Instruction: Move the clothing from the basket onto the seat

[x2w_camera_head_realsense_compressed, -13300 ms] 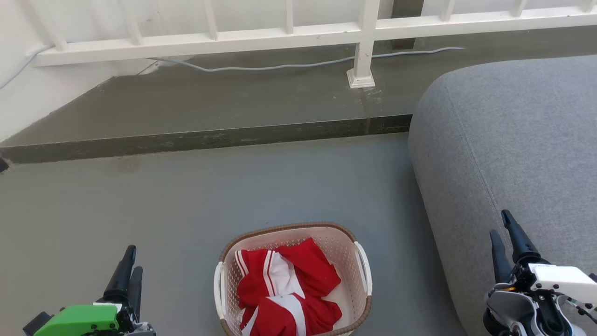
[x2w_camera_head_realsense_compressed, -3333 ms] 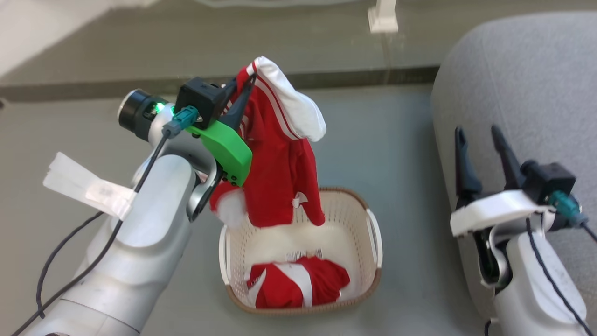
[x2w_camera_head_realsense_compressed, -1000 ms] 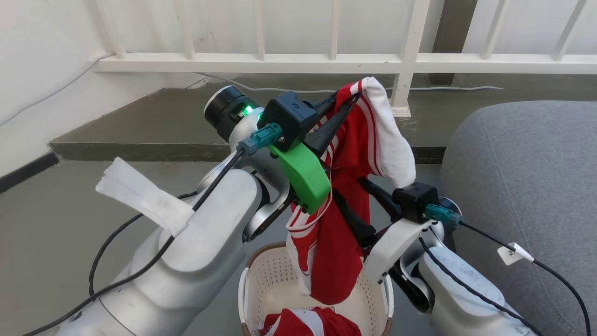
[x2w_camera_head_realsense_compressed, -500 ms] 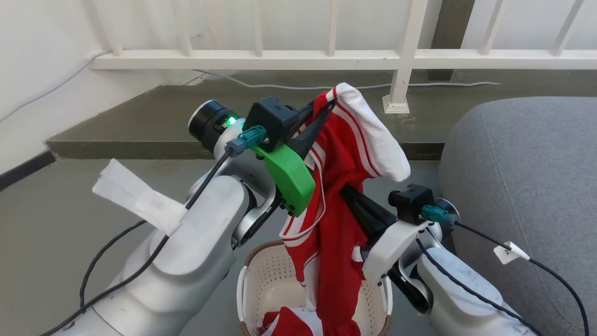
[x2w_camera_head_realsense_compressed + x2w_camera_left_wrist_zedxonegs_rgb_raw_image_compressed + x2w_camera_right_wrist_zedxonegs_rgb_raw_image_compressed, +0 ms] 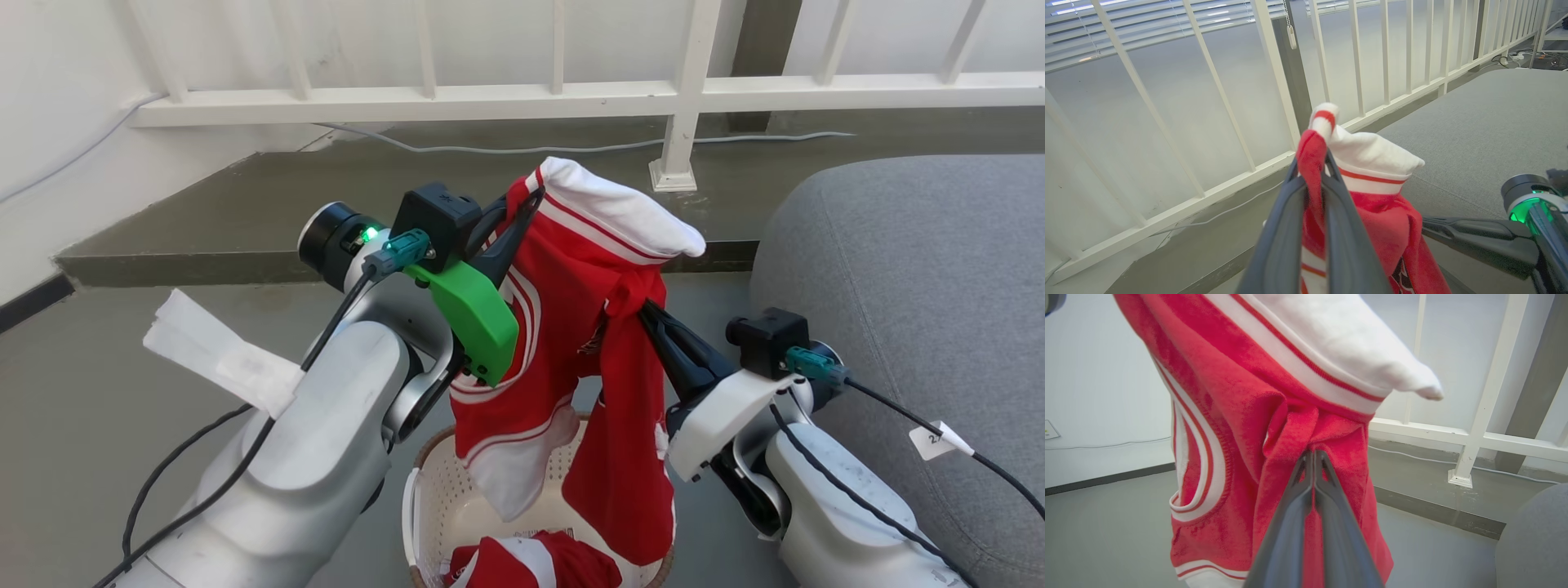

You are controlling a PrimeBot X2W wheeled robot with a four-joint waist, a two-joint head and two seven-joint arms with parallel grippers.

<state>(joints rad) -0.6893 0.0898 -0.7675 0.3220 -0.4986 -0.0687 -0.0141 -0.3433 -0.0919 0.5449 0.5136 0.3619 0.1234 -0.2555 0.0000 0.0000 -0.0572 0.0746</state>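
A red garment with white panels (image 5: 563, 269) hangs in the air above the basket (image 5: 437, 490). My left gripper (image 5: 526, 200) is shut on its top edge, and in the left wrist view the fingers (image 5: 1286, 228) pinch a red and white fold (image 5: 1372, 163). My right gripper (image 5: 641, 306) is shut on a bunched red fold lower to the right, and its tips (image 5: 1313, 453) bite into the cloth (image 5: 1229, 396). A second red and white garment (image 5: 531, 563) lies in the basket. The grey seat (image 5: 898, 269) is to the right.
A white railing (image 5: 678, 90) runs along the back on a raised concrete step (image 5: 245, 204), with a grey cable along its foot. Grey floor (image 5: 98, 367) spreads to the left of the basket. The seat's rounded edge sits close beside my right arm.
My right gripper has shut on the hanging garment and drawn that fold to the right, spreading the cloth. The left gripper has kept its hold and sunk a little to the left.
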